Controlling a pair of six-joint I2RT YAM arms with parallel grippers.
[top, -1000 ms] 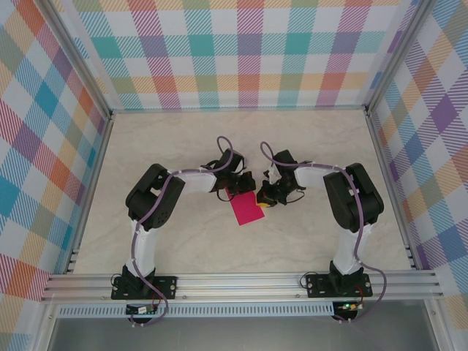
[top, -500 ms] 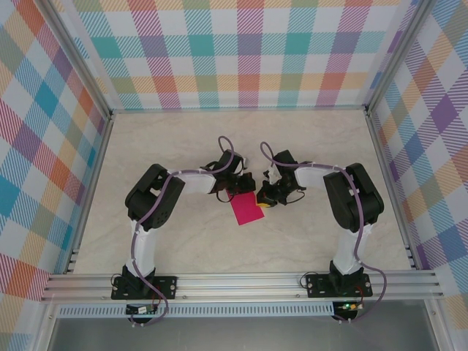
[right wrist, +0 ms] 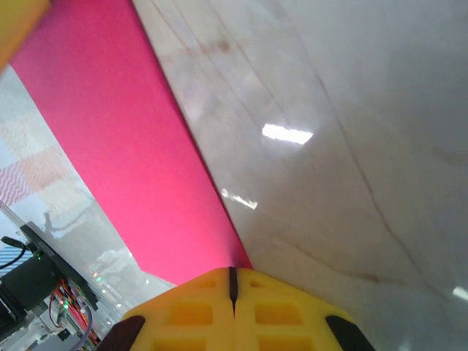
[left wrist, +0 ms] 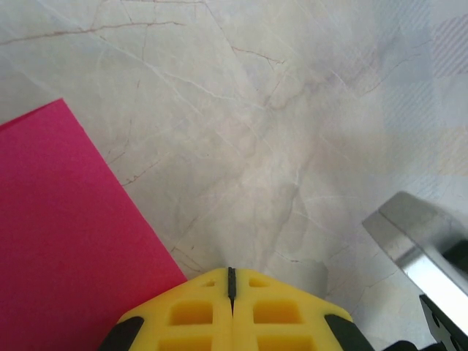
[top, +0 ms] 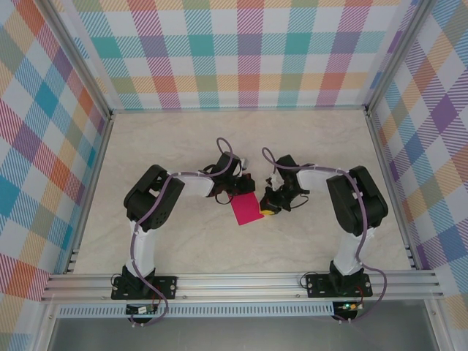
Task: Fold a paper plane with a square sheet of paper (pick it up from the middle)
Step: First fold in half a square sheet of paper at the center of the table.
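1. With its yellow tips pressed fully together and gripping nothing, the left gripper (left wrist: pixel 232 292) sits low over the marble-patterned table (left wrist: pixel 292 110), just beside one edge of the square sheet of paper (left wrist: pixel 66 241).
2. Opposite, the right gripper (right wrist: pixel 232 287), equally closed, meets the sheet's other side; whether it pins that edge cannot be told.
3. Lying between them near the table's middle, the magenta sheet looks narrower than square, likely folded once. The flanking tips probably serve to steady or crease it.
4. Count: two arms, two grippers, one sheet.

Matt pink paper (top: pixel 247 208), glossy marbled tabletop (top: pixel 183 241)
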